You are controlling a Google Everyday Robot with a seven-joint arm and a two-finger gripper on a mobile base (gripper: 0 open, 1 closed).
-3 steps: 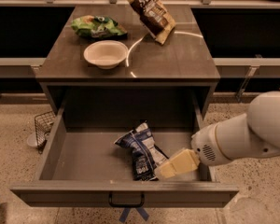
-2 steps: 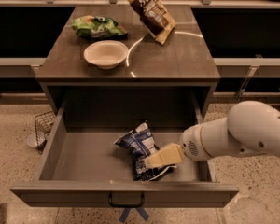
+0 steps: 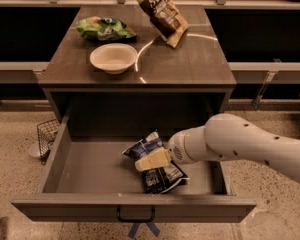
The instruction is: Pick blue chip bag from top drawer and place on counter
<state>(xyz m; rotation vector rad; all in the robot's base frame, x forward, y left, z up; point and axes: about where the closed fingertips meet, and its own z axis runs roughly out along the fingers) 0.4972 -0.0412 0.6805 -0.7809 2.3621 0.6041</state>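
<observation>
The blue chip bag (image 3: 161, 178) lies crumpled on the floor of the open top drawer (image 3: 85, 170), right of its middle. My gripper (image 3: 144, 164), cream-coloured at the end of the white arm (image 3: 240, 144), reaches in from the right and sits over the middle of the bag, hiding part of it. The bag shows above and below the gripper. The counter (image 3: 190, 59) is the dark glossy top behind the drawer.
On the counter stand a white bowl (image 3: 113, 57), a green bag (image 3: 105, 28) at the back left and a brown-and-tan bag (image 3: 160, 11) at the back. The drawer handle (image 3: 135, 216) is at front centre. A wire basket (image 3: 46, 134) sits on the floor at the left.
My gripper has moved left, from the right side of the drawer beside the bag to over the middle of the bag. The bag has not visibly moved.
</observation>
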